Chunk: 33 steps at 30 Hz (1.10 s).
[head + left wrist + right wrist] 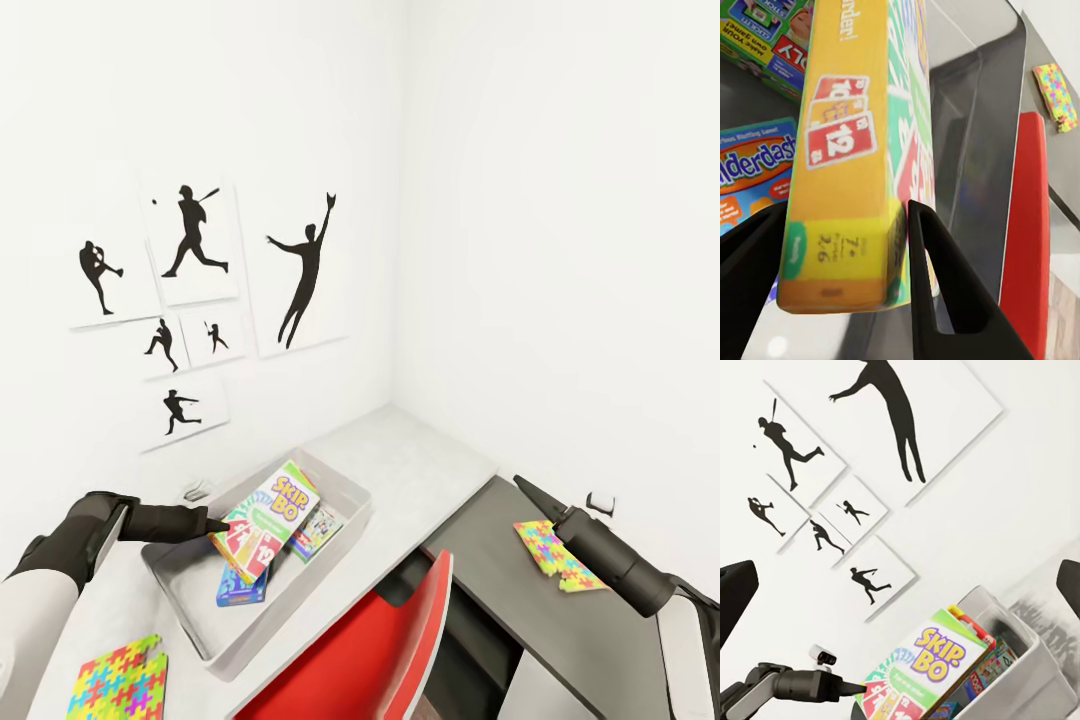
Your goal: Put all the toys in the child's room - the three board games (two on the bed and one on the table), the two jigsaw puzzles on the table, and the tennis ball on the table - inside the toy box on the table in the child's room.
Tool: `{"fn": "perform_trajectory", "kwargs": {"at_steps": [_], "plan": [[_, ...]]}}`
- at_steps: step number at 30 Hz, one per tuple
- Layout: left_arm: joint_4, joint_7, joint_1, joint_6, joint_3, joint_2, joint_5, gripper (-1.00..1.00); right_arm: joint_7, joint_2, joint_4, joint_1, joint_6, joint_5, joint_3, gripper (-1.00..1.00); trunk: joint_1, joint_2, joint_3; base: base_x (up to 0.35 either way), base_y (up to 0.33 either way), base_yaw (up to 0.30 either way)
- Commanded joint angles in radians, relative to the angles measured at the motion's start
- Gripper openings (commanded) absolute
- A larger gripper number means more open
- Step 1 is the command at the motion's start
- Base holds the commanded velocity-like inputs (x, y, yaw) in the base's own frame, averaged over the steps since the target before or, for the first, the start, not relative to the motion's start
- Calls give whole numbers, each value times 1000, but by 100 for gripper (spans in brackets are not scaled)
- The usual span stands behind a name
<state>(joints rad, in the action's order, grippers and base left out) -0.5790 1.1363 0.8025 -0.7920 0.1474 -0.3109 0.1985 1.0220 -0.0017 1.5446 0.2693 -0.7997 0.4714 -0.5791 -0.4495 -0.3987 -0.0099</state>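
Observation:
My left gripper [215, 525] [844, 214] is shut on the near end of the SKIP-BO board game [272, 512] [847, 150] [926, 664]. That box hangs tilted over the light-grey toy box [185, 578] [1035, 660]. Inside the toy box lie the small blue board game [240, 592] [750, 172] and the green-edged one [320, 530] [765, 37]. One jigsaw puzzle [120, 682] lies on the pale table [420, 460] near its front left. The other jigsaw puzzle [555, 555] [1056, 94] lies on the dark desk part, just under my right gripper [522, 485] [900, 585], which is open and empty. The tennis ball is out of view.
A red chair [385, 650] [1024, 225] stands tucked in at the table's inner corner, right in front of the toy box. White walls with black sports-silhouette pictures [300, 270] close off the table's far side. A small wall fitting [600, 503] sits beyond the right-hand puzzle.

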Motion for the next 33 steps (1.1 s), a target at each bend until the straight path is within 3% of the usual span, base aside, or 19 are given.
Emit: {"fn": "perform_trajectory", "kwargs": {"at_steps": [1, 33], "plan": [[-1, 9, 1, -7, 6, 1, 10, -100, 1, 0, 0, 1, -5, 3, 0, 100, 0, -1, -1, 0, 0, 0], [-1, 16, 0, 36, 5, 1, 10, -100, -3, 0, -2, 1, -6, 3, 1, 100, 0, -1, -45, 0, 0, 0]]}}
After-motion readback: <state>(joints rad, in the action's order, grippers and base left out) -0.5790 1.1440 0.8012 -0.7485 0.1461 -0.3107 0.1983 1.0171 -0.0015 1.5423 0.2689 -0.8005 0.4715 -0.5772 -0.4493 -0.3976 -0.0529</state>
